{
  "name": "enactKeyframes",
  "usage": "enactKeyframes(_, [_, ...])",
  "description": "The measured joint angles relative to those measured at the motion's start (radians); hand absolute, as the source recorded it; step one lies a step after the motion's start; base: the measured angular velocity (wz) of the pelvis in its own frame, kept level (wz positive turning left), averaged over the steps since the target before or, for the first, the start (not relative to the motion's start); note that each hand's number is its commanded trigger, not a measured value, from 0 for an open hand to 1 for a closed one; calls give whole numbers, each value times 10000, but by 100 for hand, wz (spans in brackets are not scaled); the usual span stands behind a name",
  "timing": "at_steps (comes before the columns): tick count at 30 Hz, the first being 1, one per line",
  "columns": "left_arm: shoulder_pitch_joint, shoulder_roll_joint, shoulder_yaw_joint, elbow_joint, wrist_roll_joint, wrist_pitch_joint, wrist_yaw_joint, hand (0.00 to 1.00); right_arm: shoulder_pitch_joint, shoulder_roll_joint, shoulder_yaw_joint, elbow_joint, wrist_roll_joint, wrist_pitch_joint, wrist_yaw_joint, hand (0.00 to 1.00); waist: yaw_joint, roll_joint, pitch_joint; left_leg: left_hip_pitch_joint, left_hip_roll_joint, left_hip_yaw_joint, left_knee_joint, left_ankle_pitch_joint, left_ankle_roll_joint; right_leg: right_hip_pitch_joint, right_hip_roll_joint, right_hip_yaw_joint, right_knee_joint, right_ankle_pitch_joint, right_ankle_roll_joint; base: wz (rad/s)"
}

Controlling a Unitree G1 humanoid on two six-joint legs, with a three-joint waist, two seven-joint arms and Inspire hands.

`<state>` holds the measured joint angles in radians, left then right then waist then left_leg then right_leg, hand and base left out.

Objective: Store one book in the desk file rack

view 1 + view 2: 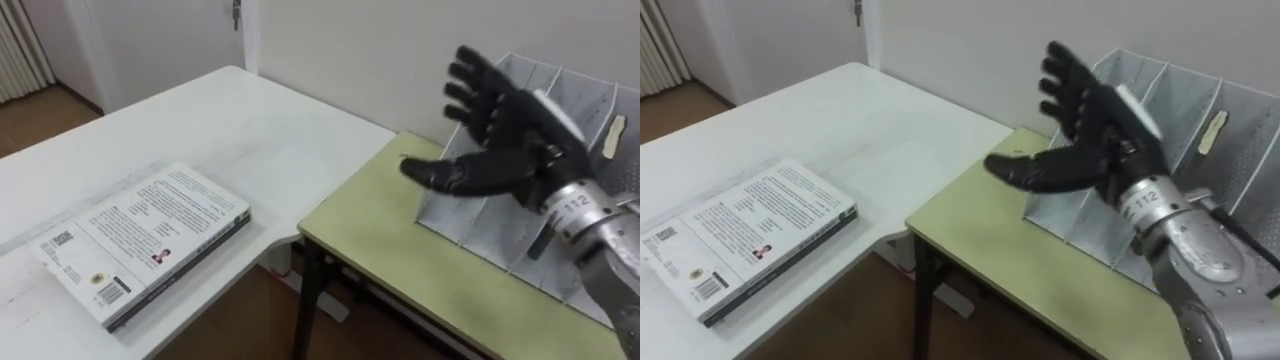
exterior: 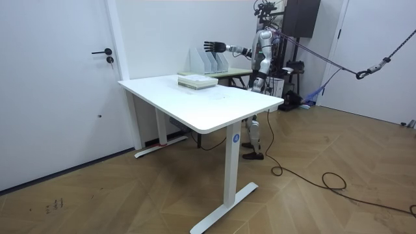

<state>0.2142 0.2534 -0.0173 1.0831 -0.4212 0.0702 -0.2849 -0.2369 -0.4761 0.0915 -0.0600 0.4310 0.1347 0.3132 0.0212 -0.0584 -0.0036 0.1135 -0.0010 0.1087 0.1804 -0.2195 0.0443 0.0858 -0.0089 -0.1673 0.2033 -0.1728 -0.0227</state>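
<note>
A white-covered book (image 1: 150,240) lies flat on the white desk (image 1: 210,130), near its front edge at my left. The grey mesh file rack (image 1: 575,105) with several upright dividers stands on the green table (image 1: 390,250) at my right. My right hand (image 1: 505,140) hangs in the air in front of the rack's left slots, fingers spread and straight, thumb pointing left, holding nothing. It is well apart from the book. In the room view I stand behind the white desk with that arm stretched toward the rack (image 2: 211,60).
The white desk stands right up against the green table. A white wall (image 1: 330,50) runs close behind both. A door (image 2: 58,84) is at the room view's left.
</note>
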Motion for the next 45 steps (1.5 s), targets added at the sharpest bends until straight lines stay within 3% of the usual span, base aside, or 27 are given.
enactKeyframes(3, [-304,107,-329,107,20,70,-75,0,790,6,646,183,-686,0,1117,0,392,-40,9,8,16,-12,-11,-8,-13,3,-6,-3,-1,9,-14,0])
enactKeyframes(5, [-476,108,-452,186,-6,73,-79,0,1458,36,1118,273,-1467,196,1992,0,645,-66,17,-3,15,-20,36,-9,-14,0,-18,-14,0,12,-14,0])
enactKeyframes(12, [-696,159,-683,176,-10,159,-89,0,1649,197,2094,2022,-2758,451,3505,0,938,-61,45,-32,17,-10,-4,-10,-14,-13,-12,-29,0,24,-15,0])
enactKeyframes(21, [-915,25,-1032,394,-414,175,-21,0,1866,1449,2373,5245,-4626,628,3810,0,876,156,81,-213,2,-96,89,-9,-13,-85,-81,-281,-3,32,-18,4])
enactKeyframes(24, [-897,-68,-1029,394,-395,167,-21,0,2036,1641,2248,6278,-5168,578,3681,0,880,278,78,-169,-5,-120,84,-9,-12,-23,-81,-281,-23,30,-16,4])
enactKeyframes(30, [-877,-164,-1016,429,-405,133,1,0,2535,2049,1524,8758,-4969,280,2771,0,745,318,28,-171,-11,-168,100,-3,-18,28,-83,-305,-89,25,-20,1])
enactKeyframes(35, [-774,-350,-712,467,-90,86,186,0,3084,2458,350,10876,-4178,-309,1253,0,437,344,21,-151,-49,-302,99,-4,-16,199,-57,-303,-352,42,12,7])
enactKeyframes(41, [-515,-510,-174,546,-1,-80,209,0,3354,2826,-995,12140,-3373,-833,-372,0,108,426,27,-144,-52,-233,-5,-4,-14,153,-46,-251,-375,31,24,0])
enactKeyframes(45, [-312,-660,313,531,435,-74,145,0,3361,2895,-1561,12591,-3130,-935,-746,0,-119,455,45,-170,-72,-294,-13,-5,-13,169,-48,-265,-460,24,39,2])
